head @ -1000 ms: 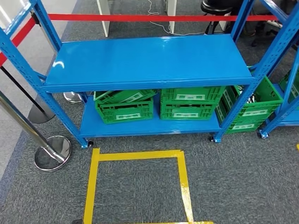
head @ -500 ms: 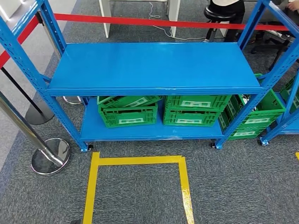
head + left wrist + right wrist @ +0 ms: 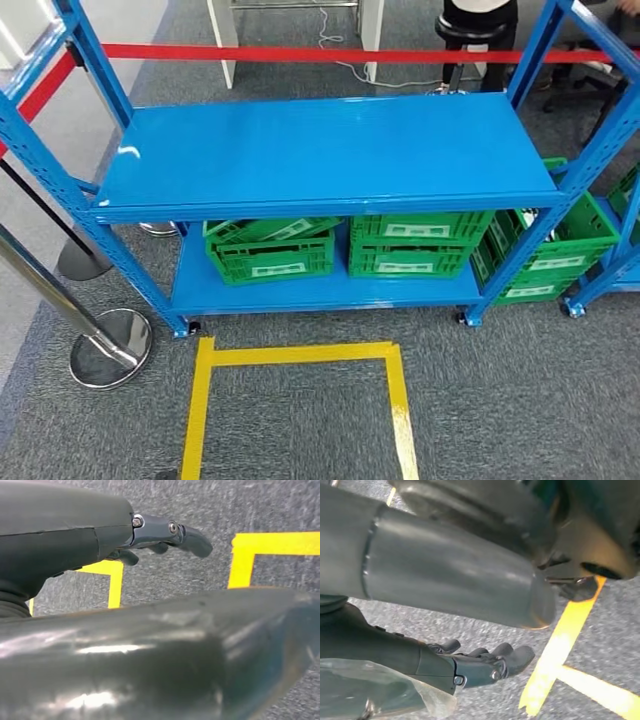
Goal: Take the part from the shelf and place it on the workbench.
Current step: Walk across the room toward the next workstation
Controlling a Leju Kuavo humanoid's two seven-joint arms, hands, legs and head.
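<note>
Looking down at grey carpet point(image 3: 528, 400) all over the floor here. Starting far left: spotting a chrome stanchion post leaning up from its round base point(image 3: 111, 348), with a red barrier belt point(image 3: 302, 53) running across the back of the room behind everything. Noticing white furniture legs point(image 3: 223, 45) beyond that belt too.

Moving to the middle: staring at the blue shelf point(image 3: 332, 150), top deck shiny and bare. Seeing three stacks of green crates lower down: the left stack point(image 3: 272, 255) and the middle stack point(image 3: 411, 245) sitting side by side on the bottom deck, the right stack point(image 3: 547, 255) tilted just past the shelf's right post. Honestly not managing to make out the part anywhere; crate insides mostly hidden, so can't tell where it's lying.

Also catching a yellow tape outline point(image 3: 298, 353) on the carpet right in front of the shelf, and a black stool point(image 3: 472, 30) at the back right.

Checking the wrist views: left hand point(image 3: 166, 535) hanging over carpet and tape, fingers stretched out, gripping nothing. Right hand point(image 3: 482, 665) doing the same, fingers nearly straight, holding nothing, with some clear plastic film point(image 3: 376, 690) beside the wrist; no clue what that is.
</note>
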